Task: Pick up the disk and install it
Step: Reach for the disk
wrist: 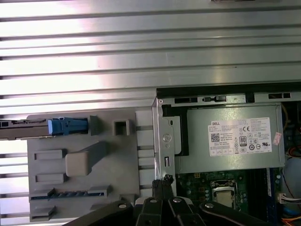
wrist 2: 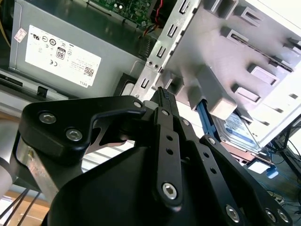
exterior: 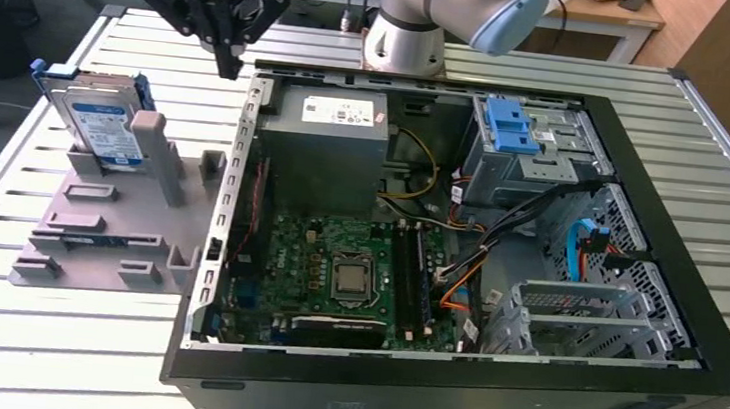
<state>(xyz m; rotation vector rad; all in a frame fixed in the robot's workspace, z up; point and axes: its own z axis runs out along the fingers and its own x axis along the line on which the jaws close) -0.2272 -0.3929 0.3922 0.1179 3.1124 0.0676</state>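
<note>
My end effector [exterior: 227, 59] hung empty and pinched together beside the computer case [exterior: 453, 406], while the disk [exterior: 100, 127] stood on edge in its grey stand [exterior: 93, 239]: stiff, probably shock-sensitive, best gripped across its blue-framed sides.

The table [wrist: 141, 47] was ribbed, shiny metal; the stand [exterior: 93, 239] matt grey plastic; the disk [exterior: 102, 129] bare metal, blue plastic-framed.

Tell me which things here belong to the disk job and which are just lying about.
Job: disk, upright in grey holder; hand, empty; open computer case.
Just there: power supply; motherboard; slatted table.
</note>
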